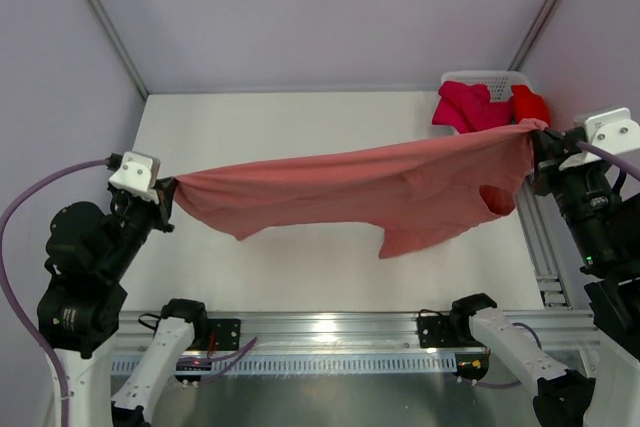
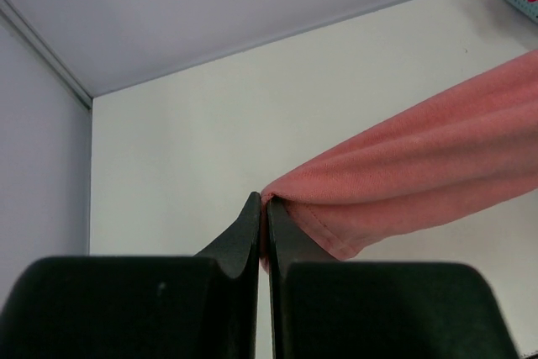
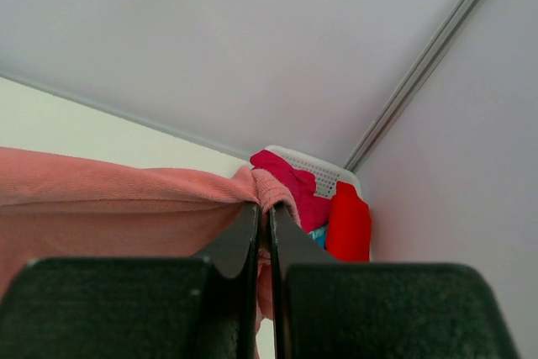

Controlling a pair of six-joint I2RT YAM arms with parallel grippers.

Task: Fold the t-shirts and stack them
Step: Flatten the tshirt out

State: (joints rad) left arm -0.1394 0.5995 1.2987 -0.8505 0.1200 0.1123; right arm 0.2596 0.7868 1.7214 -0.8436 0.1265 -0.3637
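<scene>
A salmon pink t-shirt [image 1: 360, 192] hangs stretched above the white table between both arms. My left gripper [image 1: 165, 192] is shut on its left end, where the cloth [image 2: 403, 182] is pinched between the black fingers [image 2: 290, 245]. At the right, my right gripper [image 1: 533, 142] is shut on the other end; the fabric [image 3: 101, 208] bunches over the fingertips [image 3: 290, 229]. A sleeve droops below the middle of the shirt. More t-shirts, a magenta one [image 1: 468, 107] and a bright red one [image 1: 530, 104], lie piled in the white basket [image 1: 492, 79] at the back right.
The white table [image 1: 300, 122] ends at a metal rail [image 1: 330, 332] in front and a rail [image 1: 535, 247] along the right side. Pale enclosure walls stand on three sides. A bit of blue cloth [image 3: 318, 235] shows in the basket [image 3: 324, 176].
</scene>
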